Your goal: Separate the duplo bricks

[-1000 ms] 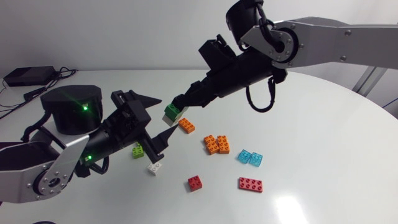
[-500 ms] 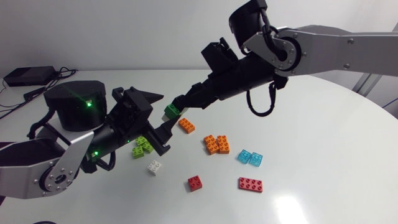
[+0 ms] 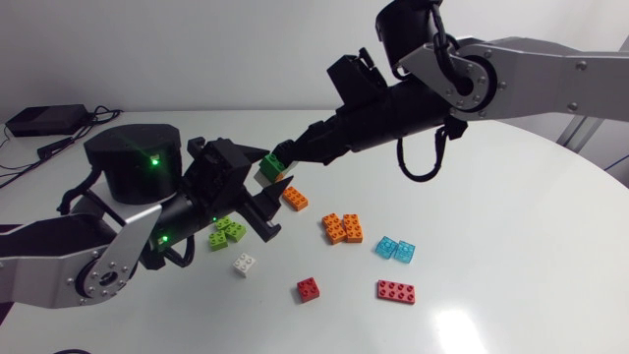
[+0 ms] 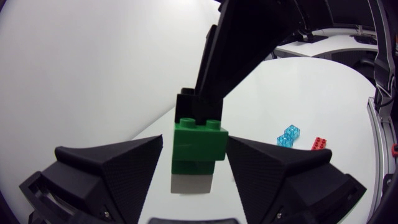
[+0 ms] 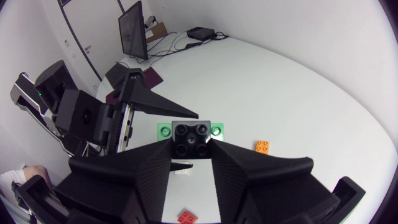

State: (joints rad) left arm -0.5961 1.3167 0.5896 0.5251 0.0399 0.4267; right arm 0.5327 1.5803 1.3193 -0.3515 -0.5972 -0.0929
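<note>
- Stack of duplo bricks (image 4: 199,142) is hanging above the table (image 3: 521,226) between both grippers (pale bottom piece is hard to make out).
- Right gripper (image 5: 191,148) is clamping the black top brick (image 5: 191,135).
- Left gripper (image 4: 194,155) is flanking the stack, fingers spread, one showing a gap.

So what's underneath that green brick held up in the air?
A white plastic brick is attached beneath the green plastic brick, shown in the left wrist view. The white brick's underside faces away, so anything under it is hidden.
</note>
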